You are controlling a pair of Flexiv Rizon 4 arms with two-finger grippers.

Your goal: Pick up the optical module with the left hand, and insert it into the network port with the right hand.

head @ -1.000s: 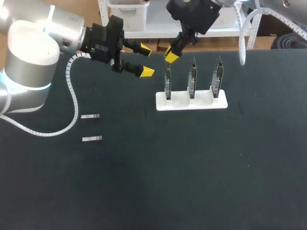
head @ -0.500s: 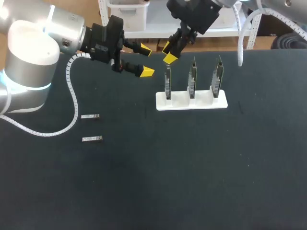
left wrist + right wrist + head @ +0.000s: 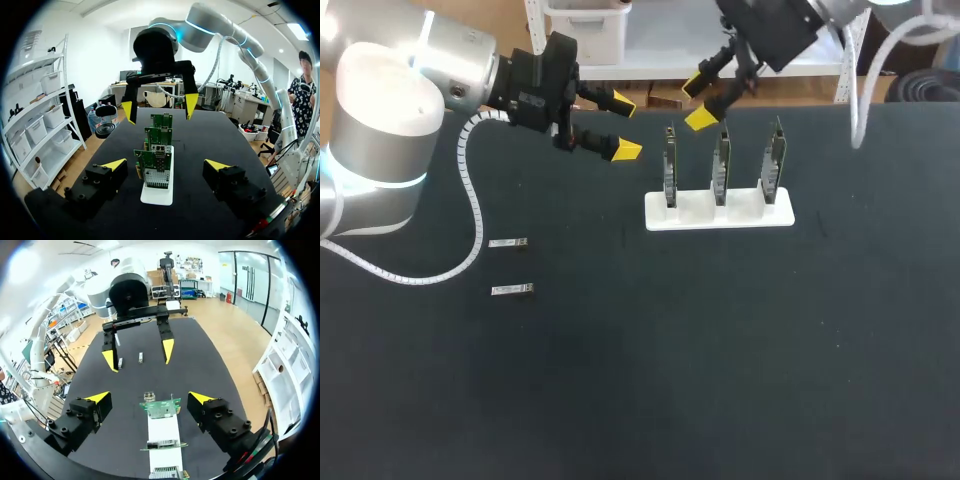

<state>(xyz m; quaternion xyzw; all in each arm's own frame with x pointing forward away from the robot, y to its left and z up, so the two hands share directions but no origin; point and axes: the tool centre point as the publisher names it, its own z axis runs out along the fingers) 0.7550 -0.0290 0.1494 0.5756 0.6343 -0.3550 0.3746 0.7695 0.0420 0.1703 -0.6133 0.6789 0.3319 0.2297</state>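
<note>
1. Both grippers have their yellow fingers spread apart and hold nothing. The left gripper (image 3: 625,127) hangs above the table (image 3: 720,350), to the left of the white stand (image 3: 720,211), and the right gripper (image 3: 697,101) hangs above and behind the stand, near its first two cards.
2. Two optical modules (image 3: 508,243) lie flat on the table on the left arm's side, one just before the other and not touching. They are well apart from the left gripper and from the stand. I think they lie separated like this so that the fingers can close on one without pushing the second.
3. Three cards (image 3: 721,165) stand upright in a row in the white stand. The stand probably holds them on edge so that each network port (image 3: 157,176) looks out to the side, where a module can go in along a straight line. In the left wrist view the nearest card shows a metal cage low on its face, which I take for the port. I cannot tell if something already sits in it.
4. The two grippers point at each other across the row of cards. This looks like a waiting or handover posture, not a grasp.
5. I cannot judge how far the task has got, because I cannot tell if a module already sits in the first card's port. The left gripper has next to go down to one module and take it by its long sides
</note>
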